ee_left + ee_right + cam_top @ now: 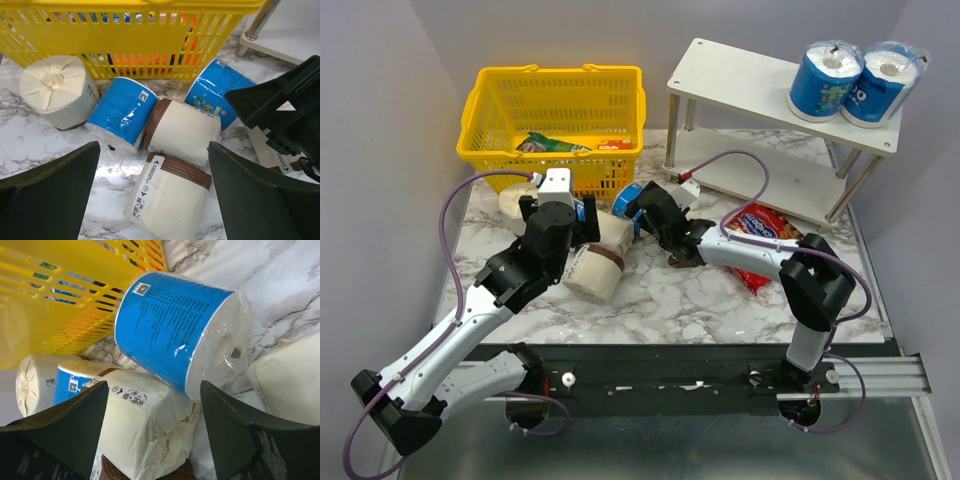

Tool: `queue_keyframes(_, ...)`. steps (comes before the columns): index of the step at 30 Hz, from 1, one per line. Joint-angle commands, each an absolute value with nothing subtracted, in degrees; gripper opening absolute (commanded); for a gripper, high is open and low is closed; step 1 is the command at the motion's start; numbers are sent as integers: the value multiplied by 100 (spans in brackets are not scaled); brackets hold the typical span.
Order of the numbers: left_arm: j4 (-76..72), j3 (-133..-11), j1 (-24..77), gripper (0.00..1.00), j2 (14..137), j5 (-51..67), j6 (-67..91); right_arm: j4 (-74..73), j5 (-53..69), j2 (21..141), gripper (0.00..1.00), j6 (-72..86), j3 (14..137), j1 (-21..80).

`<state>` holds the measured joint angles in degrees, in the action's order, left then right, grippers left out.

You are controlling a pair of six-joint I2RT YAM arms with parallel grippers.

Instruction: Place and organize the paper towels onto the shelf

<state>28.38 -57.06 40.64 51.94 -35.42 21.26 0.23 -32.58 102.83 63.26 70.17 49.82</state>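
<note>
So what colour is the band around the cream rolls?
Brown; the band on the nearest cream roll shows best in the left wrist view.

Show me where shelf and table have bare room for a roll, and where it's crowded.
The white two-tier shelf has its top board bare left of the two blue-wrapped rolls; the visible lower board looks bare. The marble table is free along its near edge. Crowded: in front of the yellow plastic basket, cream and blue rolls lie packed together.
</note>
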Motion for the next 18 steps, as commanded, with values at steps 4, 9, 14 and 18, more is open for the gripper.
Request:
queue_keyframes(4,2716,-5643,4087,99,5098,-3656,2241,-586,-3963,10871,82,7161,7584,5019)
queue_keyframes(9,2707,-5643,4087,99,5098,-3639,2250,-782,-4166,11056,82,7383,7629,5019)
queue_keyframes(14,2681,-5642,4087,99,5115,-3595,2259,-914,-4342,11083,84,7418,7585,5019)
queue_keyframes(18,2689,-5634,4087,99,5124,-3568,2268,-818,-4421,11276,85,7129,7752,5019)
